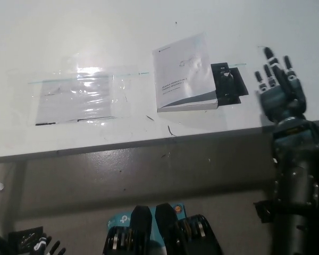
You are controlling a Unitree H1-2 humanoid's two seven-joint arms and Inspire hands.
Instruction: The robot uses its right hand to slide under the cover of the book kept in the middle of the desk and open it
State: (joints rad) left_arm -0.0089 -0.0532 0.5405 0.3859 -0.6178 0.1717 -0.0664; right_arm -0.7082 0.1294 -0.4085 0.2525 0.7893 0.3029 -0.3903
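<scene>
Book (184,74) closed on desk (69,37), right robot hand (279,87) beside, fingers spread

A clear plastic bag (77,98) lies flat on the white desk (95,32), a black holder (229,85) further right.

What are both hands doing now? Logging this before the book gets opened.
Right hand: open, holding nothing, over the desk right of the book.
Left hand: bottom left edge, open, holding nothing.

One head camera looks steeply down over the desk (69,32) edge and floor (149,175).
</scene>
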